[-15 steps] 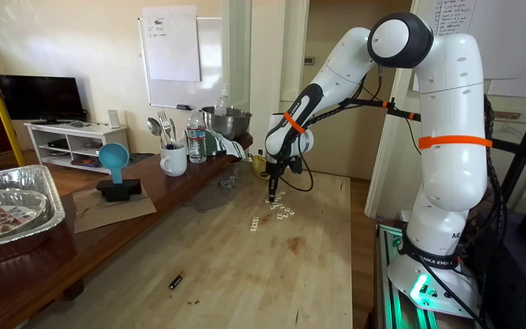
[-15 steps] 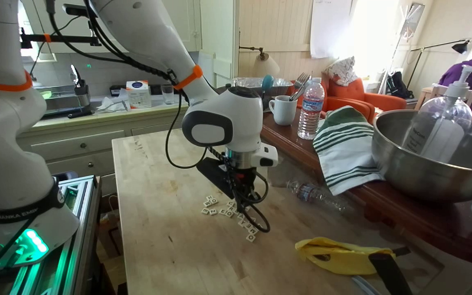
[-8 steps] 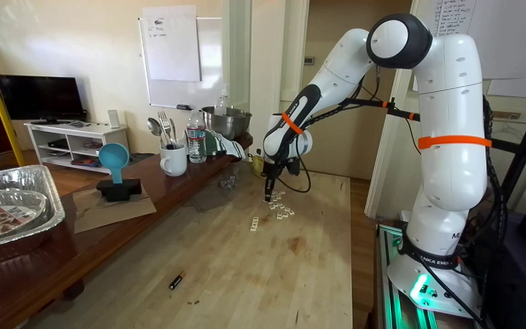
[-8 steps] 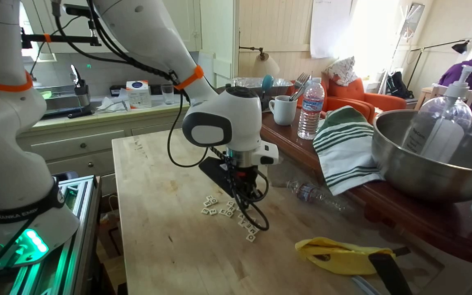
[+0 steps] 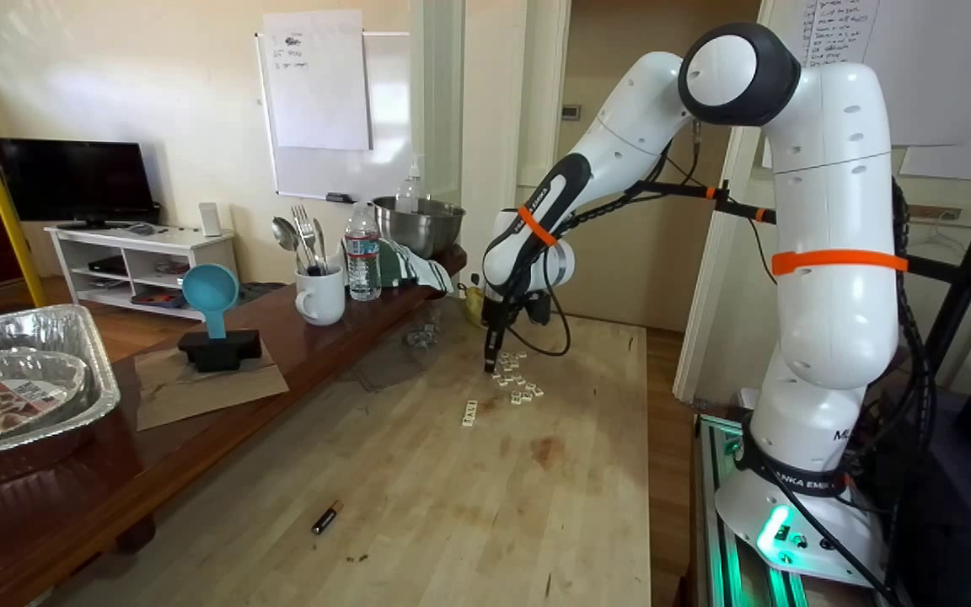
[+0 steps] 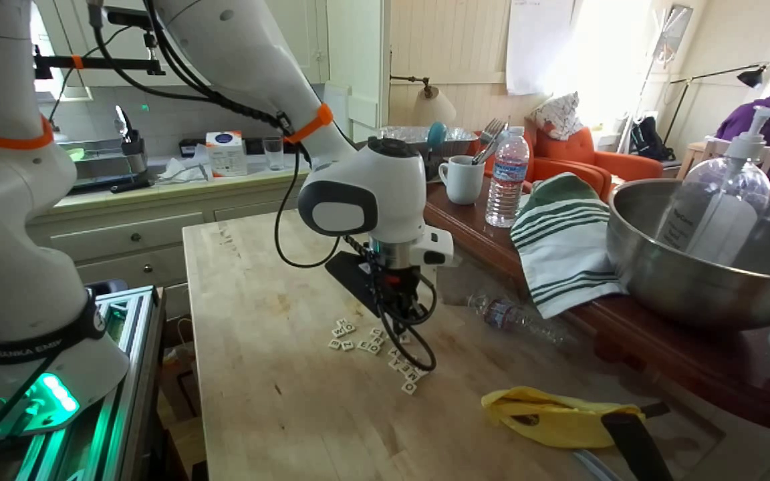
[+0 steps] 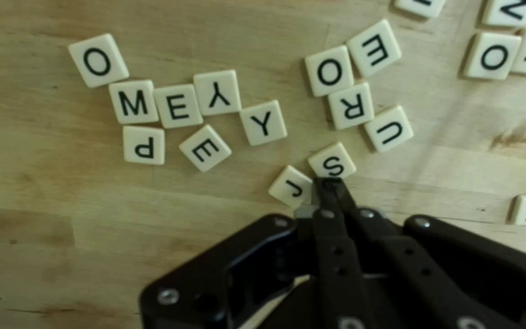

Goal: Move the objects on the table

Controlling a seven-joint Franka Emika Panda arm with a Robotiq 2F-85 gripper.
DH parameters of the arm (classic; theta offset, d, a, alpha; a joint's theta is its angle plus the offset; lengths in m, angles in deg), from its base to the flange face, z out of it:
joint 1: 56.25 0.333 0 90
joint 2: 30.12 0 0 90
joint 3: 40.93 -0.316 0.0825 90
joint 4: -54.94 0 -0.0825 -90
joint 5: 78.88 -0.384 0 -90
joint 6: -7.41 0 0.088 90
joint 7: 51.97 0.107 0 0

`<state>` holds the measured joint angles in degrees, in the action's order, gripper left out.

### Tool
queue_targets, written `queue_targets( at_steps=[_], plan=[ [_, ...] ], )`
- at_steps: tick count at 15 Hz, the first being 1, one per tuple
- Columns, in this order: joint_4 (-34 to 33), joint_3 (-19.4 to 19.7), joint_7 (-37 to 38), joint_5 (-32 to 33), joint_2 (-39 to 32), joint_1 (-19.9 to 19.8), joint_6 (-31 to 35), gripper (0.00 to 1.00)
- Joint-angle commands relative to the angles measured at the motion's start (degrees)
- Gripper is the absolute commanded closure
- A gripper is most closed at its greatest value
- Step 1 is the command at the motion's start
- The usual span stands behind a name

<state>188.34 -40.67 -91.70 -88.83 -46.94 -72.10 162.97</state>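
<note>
Pale-wood surface [image 5: 536,523]: scattered with small objects; judged part-way through the job, with no finished layout apparent.
Letter tiles [image 7: 177,106]: cream, face up where legible, spread loosely on the surface in a ragged cluster; judged as the part left to do, without a shown destination.
Straight row of tiles [image 5: 469,413]: apart from the cluster, toward the foreground in an exterior view; possibly the part done, possibly just a starting arrangement.
Fingers [image 7: 329,226]: closed tip to tip, with nothing visible between; over the lower edge of the S tile [image 7: 331,160] and just beside the J tile [image 7: 291,185] in the wrist view, impossible to tell if touching.
Lettering: turned various ways; upright on the M tile [image 7: 133,102] in the wrist view, upside down on the P tile [image 7: 144,145], sideways on the U tile [image 7: 389,129] with opening leftward.
Tile outline: square, hence without a long axis singly.
Row axis: roughly lengthwise to the surface.
Surface axis: along the wood grain, past the robot base [image 5: 806,506].
Battery [image 5: 327,518]: on the surface, well apart from the tiles; laid aslant, with copper-coloured end up and right in an exterior view.
</note>
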Motion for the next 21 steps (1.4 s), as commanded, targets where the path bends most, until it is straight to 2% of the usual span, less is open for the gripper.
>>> queue_targets(
  at_steps=[1, 14, 21],
  plan=[
    [0.39, -1.02, -1.75, -0.88, 1.27, -1.18, -0.28, 1.0],
    [0.4, 0.51, -8.8, 3.8, 0.14, -0.51, -3.48, 1.0],
    [0.4, 0.42, -7.29, 3.88, -0.61, 0.27, -2.11, 1.0]
  ],
)
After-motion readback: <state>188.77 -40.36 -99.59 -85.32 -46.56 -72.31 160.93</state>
